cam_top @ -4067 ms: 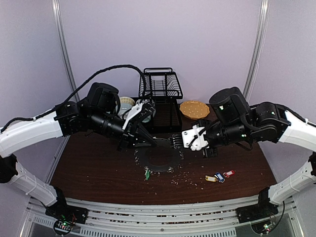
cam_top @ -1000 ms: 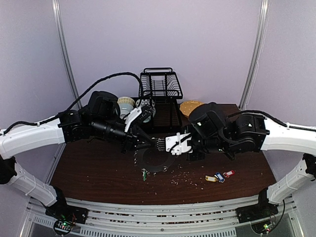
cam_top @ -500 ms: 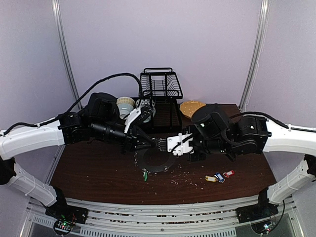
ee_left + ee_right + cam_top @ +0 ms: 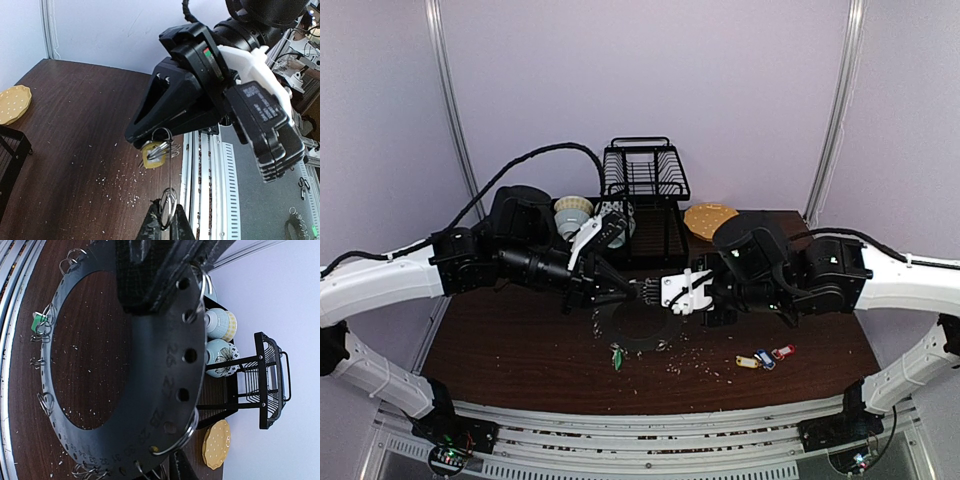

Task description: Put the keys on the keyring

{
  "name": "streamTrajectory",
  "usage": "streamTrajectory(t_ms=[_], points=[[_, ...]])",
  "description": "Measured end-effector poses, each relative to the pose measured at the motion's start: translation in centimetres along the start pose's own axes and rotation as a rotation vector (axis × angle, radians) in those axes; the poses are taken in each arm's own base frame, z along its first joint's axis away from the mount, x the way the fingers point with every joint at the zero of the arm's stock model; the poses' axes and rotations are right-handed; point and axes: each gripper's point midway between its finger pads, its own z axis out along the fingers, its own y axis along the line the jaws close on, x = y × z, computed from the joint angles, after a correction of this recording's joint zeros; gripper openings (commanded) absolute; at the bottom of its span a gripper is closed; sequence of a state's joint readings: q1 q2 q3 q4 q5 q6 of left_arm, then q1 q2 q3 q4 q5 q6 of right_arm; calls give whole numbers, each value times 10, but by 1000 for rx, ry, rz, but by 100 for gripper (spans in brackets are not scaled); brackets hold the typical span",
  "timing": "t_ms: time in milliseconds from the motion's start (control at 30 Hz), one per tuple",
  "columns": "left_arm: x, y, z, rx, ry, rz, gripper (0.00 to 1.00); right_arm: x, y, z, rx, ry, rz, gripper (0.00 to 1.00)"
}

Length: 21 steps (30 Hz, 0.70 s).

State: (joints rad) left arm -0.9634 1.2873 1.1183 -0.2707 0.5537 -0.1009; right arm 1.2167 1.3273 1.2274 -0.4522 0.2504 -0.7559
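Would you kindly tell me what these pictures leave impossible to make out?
Top view: the far rim of the keyring, partly covered by the left tool and right tool.
Left wrist view: whether the right tool pinches the yellow tag; its fingertips mask the contact.
Right wrist view: the right tool's own fingers, mostly cut off by the bottom edge.
Top view: the blades of the loose keys, too small.

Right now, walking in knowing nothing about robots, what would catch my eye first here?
First, the left pincer and the right pincer meet nose to nose at mid-table, just above the dark keyring. Next, a green-tagged key sits at the ring's near edge. Three more keys, tagged yellow, blue and red, lie apart to the right on the crumb-strewn table.
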Motion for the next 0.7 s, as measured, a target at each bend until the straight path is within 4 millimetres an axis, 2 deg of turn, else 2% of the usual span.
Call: streamTrajectory(t_ms=[200, 333, 433, 700], points=[[0, -1, 0, 5, -1, 5, 0, 0, -1, 0, 5, -3, 3, 13], [-1, -2, 0, 10, -5, 14, 0, -1, -4, -3, 14, -12, 8, 26], [-4, -5, 0, 19, -13, 26, 0, -2, -7, -8, 24, -25, 15, 32], [-11, -10, 0, 37, -41, 48, 0, -4, -12, -20, 38, -52, 17, 36]])
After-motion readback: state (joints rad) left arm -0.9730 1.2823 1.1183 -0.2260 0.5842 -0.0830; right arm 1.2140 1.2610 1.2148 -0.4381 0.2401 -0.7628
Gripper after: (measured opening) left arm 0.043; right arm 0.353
